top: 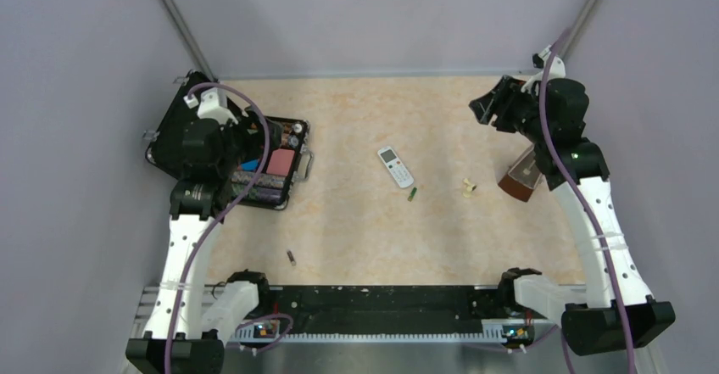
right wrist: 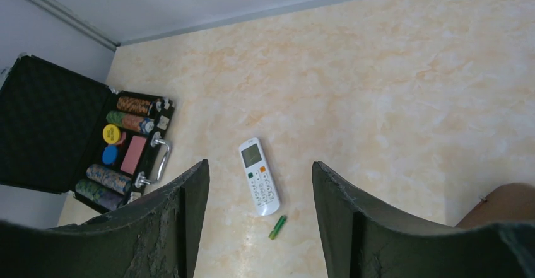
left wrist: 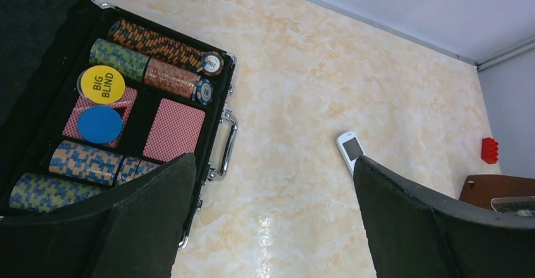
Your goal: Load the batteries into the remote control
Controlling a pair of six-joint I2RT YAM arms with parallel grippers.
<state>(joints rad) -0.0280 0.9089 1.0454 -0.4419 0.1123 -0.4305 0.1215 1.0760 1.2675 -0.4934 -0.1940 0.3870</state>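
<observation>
Both arms hang high and well away from the work. The left claw (left wrist: 274, 157) has its jaws wide apart and holds nothing, and the right claw (right wrist: 259, 164) is only part open and also empty. So nothing has been picked up yet.

The remote control (top: 395, 167) lies flat near the middle of the bench (top: 356, 221), with its screen and buttons facing up. The battery bay is probably on the hidden underside, so the remote will need turning over. A thin slab lying flat gives the fingers little edge to pinch, so it may skid away or snap out of a shallow grip.

The green battery (top: 412, 193) lies just beside the remote's button end without touching it. A claw coming down for either one could knock the other. The battery is a small round thing and would likely roll if nudged.

The darker battery (top: 291, 257) lies well apart from the remote, on its near-left side towards the left arm's base. It is tiny and low against the marbled top, so a descent could easily go off centre.

The open poker chip case (left wrist: 158, 101) sits to the left of the remote, and its chip rolls are cylinders too, so they could be mistaken for batteries.

To the right of the remote lie a small pale piece (top: 467, 187), which I cannot identify, and beyond it a brown box (top: 521, 176). Either could get in the way of a sweeping right arm.

Seating a cell the wrong way round is a further risk, since no polarity marks can be read from here.
</observation>
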